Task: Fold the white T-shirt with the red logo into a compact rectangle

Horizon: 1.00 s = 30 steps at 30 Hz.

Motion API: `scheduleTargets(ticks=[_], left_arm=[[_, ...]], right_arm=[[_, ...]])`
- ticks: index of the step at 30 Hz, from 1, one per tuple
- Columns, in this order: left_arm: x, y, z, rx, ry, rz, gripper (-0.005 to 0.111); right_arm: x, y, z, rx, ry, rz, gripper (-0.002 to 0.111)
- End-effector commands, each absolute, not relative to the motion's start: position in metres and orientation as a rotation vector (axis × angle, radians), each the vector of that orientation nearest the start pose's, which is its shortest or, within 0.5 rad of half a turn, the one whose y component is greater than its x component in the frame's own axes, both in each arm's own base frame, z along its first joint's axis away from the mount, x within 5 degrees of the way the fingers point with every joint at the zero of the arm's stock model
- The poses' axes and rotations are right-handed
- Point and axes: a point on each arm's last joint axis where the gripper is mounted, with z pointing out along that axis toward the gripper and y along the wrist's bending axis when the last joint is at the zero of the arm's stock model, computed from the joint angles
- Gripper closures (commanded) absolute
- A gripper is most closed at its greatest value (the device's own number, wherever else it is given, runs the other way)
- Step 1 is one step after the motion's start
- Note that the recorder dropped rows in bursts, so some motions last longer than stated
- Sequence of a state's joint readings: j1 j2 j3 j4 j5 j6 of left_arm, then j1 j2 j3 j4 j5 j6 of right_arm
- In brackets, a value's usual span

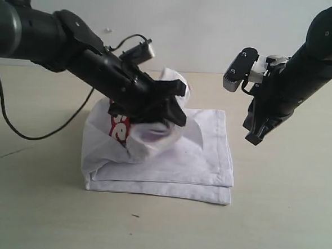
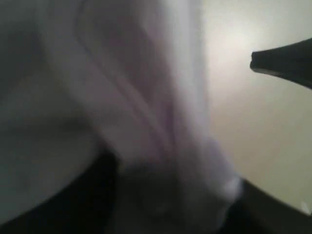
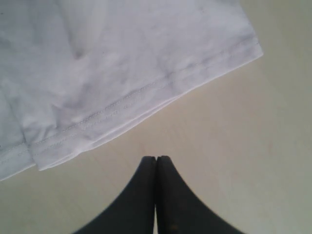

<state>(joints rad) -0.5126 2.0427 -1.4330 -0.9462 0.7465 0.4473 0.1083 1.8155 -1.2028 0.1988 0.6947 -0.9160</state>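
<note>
The white T-shirt (image 1: 197, 160) lies as a layered rectangle on the table, with one part lifted in a bunch at its left half. A bit of the red logo (image 1: 119, 130) shows on the raised fold. My left gripper (image 1: 181, 104) is inside that bunch with its fingers apart, and cloth drapes between and around them. In the left wrist view, blurred white cloth (image 2: 146, 97) fills most of the picture. My right gripper (image 1: 254, 138) hangs shut and empty just off the shirt's right edge, above the table. The right wrist view shows the hemmed edge (image 3: 146, 97) ahead of the gripper (image 3: 156, 158).
The shirt rests on a pale beige tabletop (image 1: 284, 222). A black cable (image 1: 8, 120) trails from the left arm over the table's left part. Behind the table stands a plain light wall (image 1: 206, 25).
</note>
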Motion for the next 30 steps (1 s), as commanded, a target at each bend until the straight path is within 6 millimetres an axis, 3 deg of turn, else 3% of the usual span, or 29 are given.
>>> scheduleTargets(ticks=[1,3,8,12,17,23,28,30], left_arm=[[0.349,-0.268,0.176,0.480,2.631,-1.112,0.014],[0.348,-0.270,0.178,0.484,2.615,-1.156,0.002],[0.353,-0.261,0.182,0.534,2.597,-1.163,0.002],[0.362,-0.239,0.179,0.579,2.628,-1.087,0.002],[0.367,-0.210,0.182,0.613,2.677,-1.159,0.002],[0.364,-0.190,0.176,0.776,2.728,-1.128,0.002],[0.368,-0.178,0.176,0.785,2.728,-1.126,0.002],[0.370,-0.170,0.177,0.769,2.738,-1.136,0.002]], right_arm=[[0.362,0.050,0.201,-1.169,2.474,-0.002,0.108],[0.362,0.050,0.201,-1.169,2.474,-0.002,0.108],[0.362,0.050,0.201,-1.169,2.474,-0.002,0.108],[0.363,0.050,0.201,-1.168,2.472,-0.003,0.108],[0.363,0.051,0.202,-1.142,2.472,0.019,0.108],[0.362,0.066,0.205,-0.908,2.500,0.289,0.108],[0.362,0.075,0.203,-0.751,2.534,0.466,0.107],[0.364,0.073,0.198,-0.594,2.601,0.487,0.101]])
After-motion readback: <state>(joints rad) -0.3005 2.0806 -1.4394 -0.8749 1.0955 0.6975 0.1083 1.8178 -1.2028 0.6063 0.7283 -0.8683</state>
